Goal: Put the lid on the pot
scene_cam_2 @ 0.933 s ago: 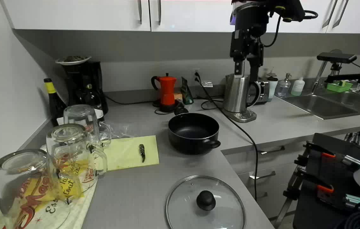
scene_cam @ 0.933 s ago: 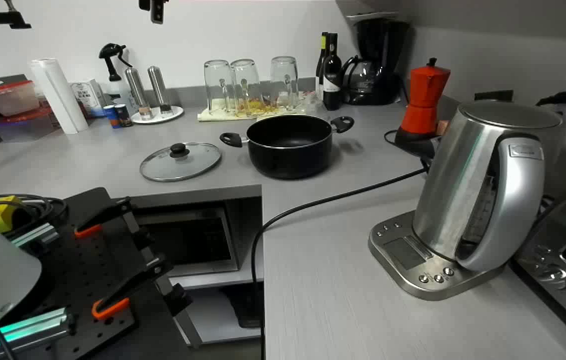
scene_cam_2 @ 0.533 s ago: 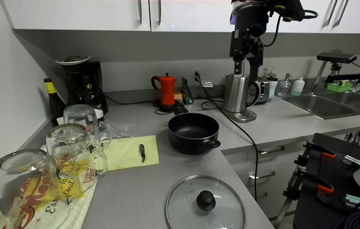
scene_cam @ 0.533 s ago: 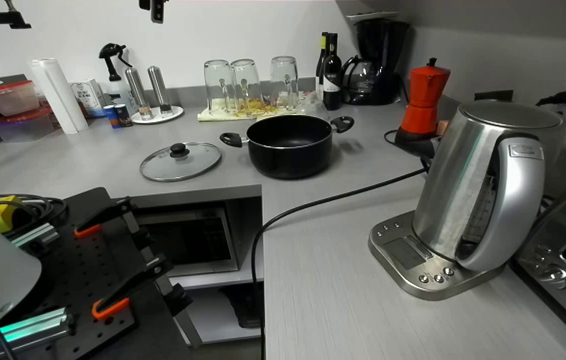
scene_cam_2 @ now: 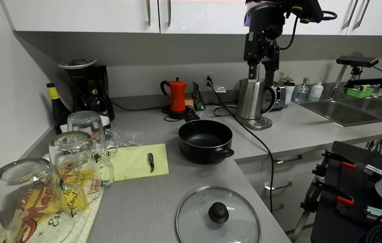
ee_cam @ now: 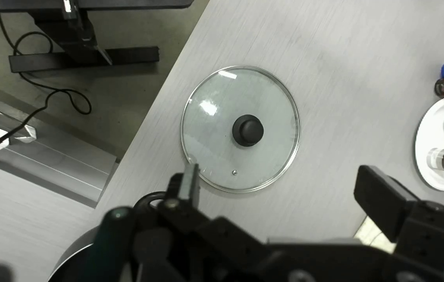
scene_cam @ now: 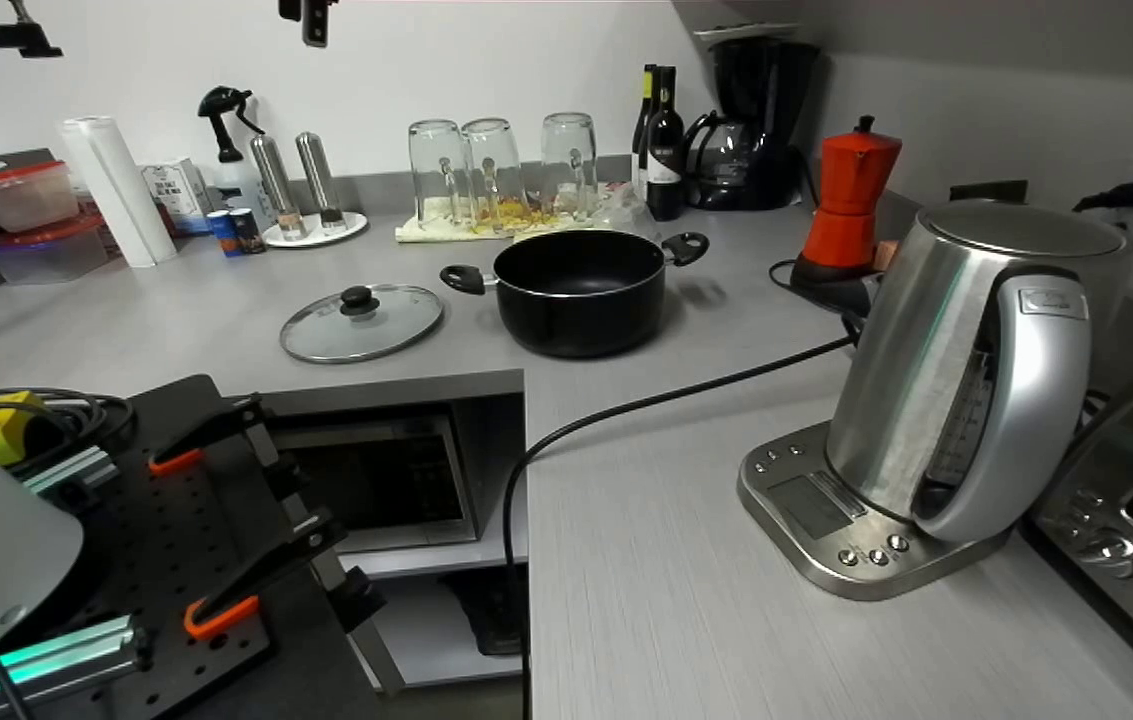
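Lining the walls (scene_cam: 356,70), grey countertop (scene_cam: 626,520) bears pot (scene_cam: 581,322) and lid (scene_cam: 366,328).

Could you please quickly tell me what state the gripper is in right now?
Gripper: open, jaws wide apart, holding nothing; the lid lies on the counter.

End effector (scene_cam_2: 261,80) pointing down | fingers (ee_cam: 378,199) spread wide apart | wrist (scene_cam_2: 266,22) directly above

Blk pot (scene_cam: 581,318), clear lid (ee_cam: 220,135) w/ blk knob (ee_cam: 250,131).
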